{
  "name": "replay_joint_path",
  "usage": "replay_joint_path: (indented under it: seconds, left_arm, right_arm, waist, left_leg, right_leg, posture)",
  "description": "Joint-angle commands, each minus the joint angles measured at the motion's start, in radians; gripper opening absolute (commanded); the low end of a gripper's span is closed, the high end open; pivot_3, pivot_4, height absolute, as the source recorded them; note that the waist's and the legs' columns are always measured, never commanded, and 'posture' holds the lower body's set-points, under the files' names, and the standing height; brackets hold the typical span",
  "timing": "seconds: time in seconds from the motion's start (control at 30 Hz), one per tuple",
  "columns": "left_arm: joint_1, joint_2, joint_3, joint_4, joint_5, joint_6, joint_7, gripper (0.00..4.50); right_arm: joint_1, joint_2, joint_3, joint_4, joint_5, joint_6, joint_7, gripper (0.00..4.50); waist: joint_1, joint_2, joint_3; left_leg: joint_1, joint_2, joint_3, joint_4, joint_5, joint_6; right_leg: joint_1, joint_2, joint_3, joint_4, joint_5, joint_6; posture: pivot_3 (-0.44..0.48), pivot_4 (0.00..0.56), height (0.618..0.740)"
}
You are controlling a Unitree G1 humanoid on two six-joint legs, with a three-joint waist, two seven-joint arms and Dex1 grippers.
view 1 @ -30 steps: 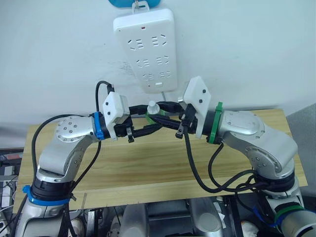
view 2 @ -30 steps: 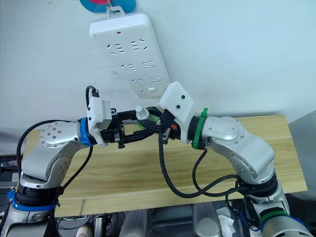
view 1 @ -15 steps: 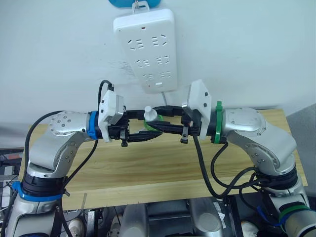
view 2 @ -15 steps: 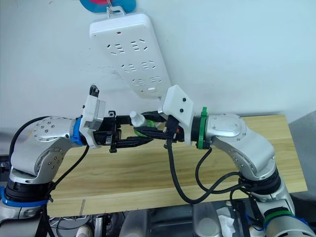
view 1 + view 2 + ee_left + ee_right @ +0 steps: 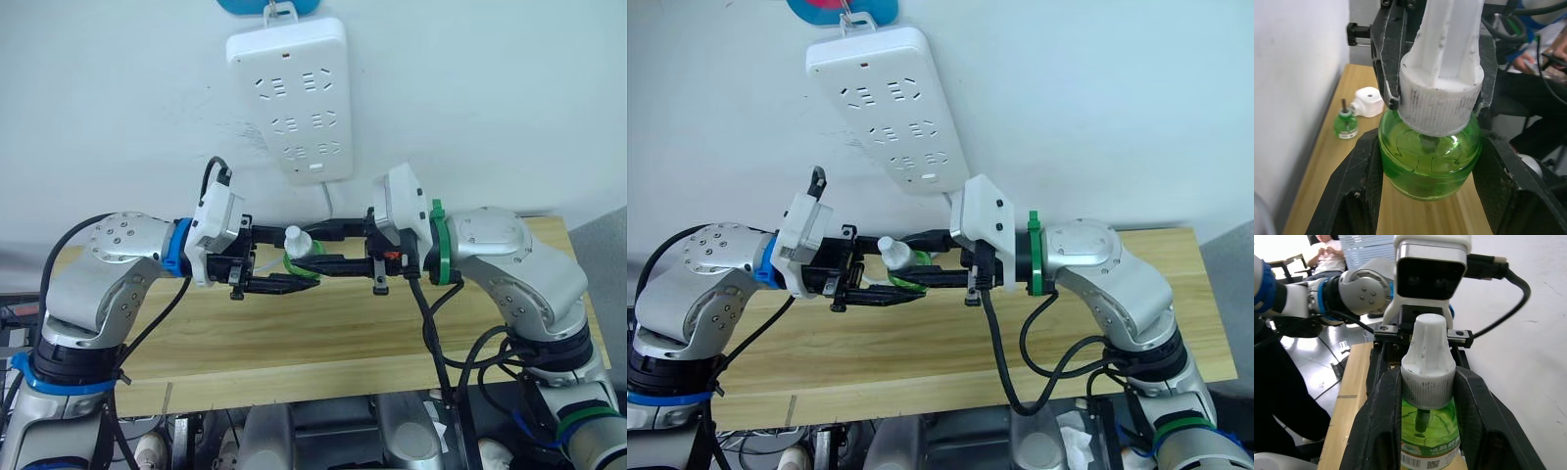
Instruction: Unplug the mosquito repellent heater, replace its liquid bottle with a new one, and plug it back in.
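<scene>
**Both grippers level out on the new bottle, held over the bench**

Arms straighten since a second ago: then both wrists sit lower and canted, now they run near level and meet mid-bench below the power strip (image 5: 286, 90). The bottle comes up with them.

New bottle (image 5: 299, 257): green, white cap up, clear of the table (image 5: 323, 333), between the two grippers. Left gripper (image 5: 1427, 161) is closed on the green body, one finger each side. Right gripper (image 5: 1425, 396) grips higher, fingers flanking the cap (image 5: 1428, 367) and neck. Whether the cap is turning yet I cannot tell; it looks seated in both wrist views.

Heater (image 5: 1367, 102): white, lying on the table beyond the held bottle in the left wrist view, unplugged. Old bottle (image 5: 1345, 125) stands just beside it with bare wick up, already out of the unit.

Reading: unplug and removal are done. Step in hand is likely uncapping the new bottle, left holding, right twisting. Still to come: cap off, bottle into heater, heater back into the strip. Risk: a squeezed plastic bottle slipping or spilling as the cap frees.
</scene>
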Motion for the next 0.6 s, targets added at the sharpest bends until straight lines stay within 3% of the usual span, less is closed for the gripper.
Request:
replay_joint_path:
  seconds: [0.03,0.6]
  left_arm:
    - [-0.019,0.006,-0.012,-0.004,-0.029,0.018,-0.026,2.22]
    - [-0.073,-0.018,-0.053,-0.007,-0.062,0.084,-0.140,2.22]
  right_arm:
    - [-0.025,0.009,0.053,-0.057,0.040,-0.061,0.103,1.13]
    - [-0.056,0.043,0.117,0.039,-0.013,-0.206,0.286,1.13]
  waist:
    - [0.000,0.000,0.000]
    - [0.000,0.000,0.000]
  left_leg:
    - [0.000,0.000,0.000,0.000,0.000,0.000]
    - [0.000,0.000,0.000,0.000,0.000,0.000]
  right_leg:
    - [0.000,0.000,0.000,0.000,0.000,0.000]
    - [0.000,0.000,0.000,0.000,0.000,0.000]
  posture:
    - [-0.174,0.390,0.740]
    - [-0.178,0.402,0.740]
